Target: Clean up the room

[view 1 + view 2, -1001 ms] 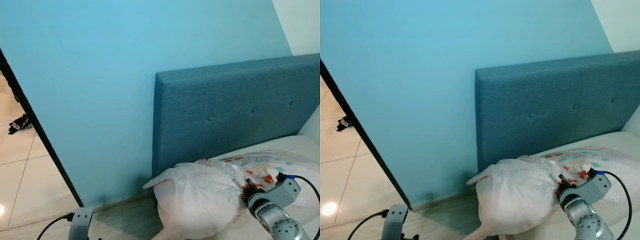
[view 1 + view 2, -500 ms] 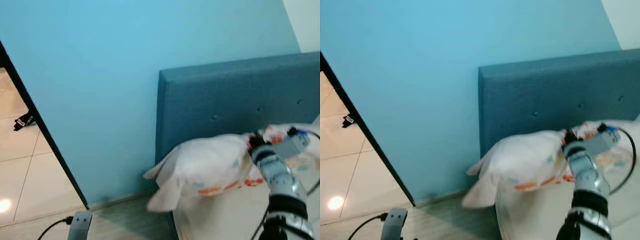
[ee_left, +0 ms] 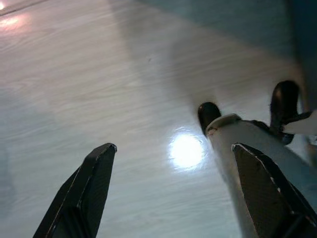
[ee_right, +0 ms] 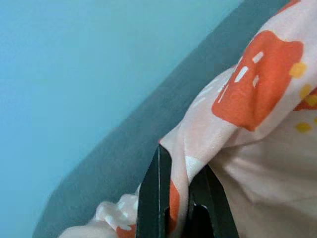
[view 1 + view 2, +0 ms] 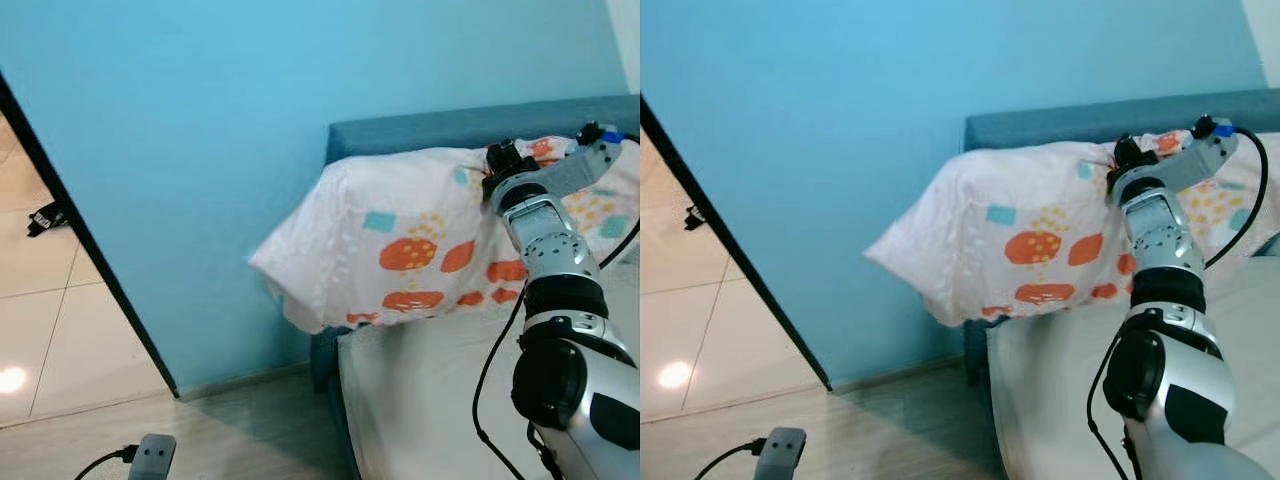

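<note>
Up high, right claw (image 4: 181,203) pinches pillow (image 5: 400,245) against headboard (image 5: 430,130).

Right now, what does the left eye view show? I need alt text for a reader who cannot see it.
The robot's right gripper holds a white pillow with orange and teal shapes up against a blue headboard, above a bare mattress. A light blue wall is behind.

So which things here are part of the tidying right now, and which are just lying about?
In the job: pillow, pinched by the right gripper; bed; headboard.

Lying about: black item on the tiled floor beyond the doorway; left gripper, open over the floor.
</note>
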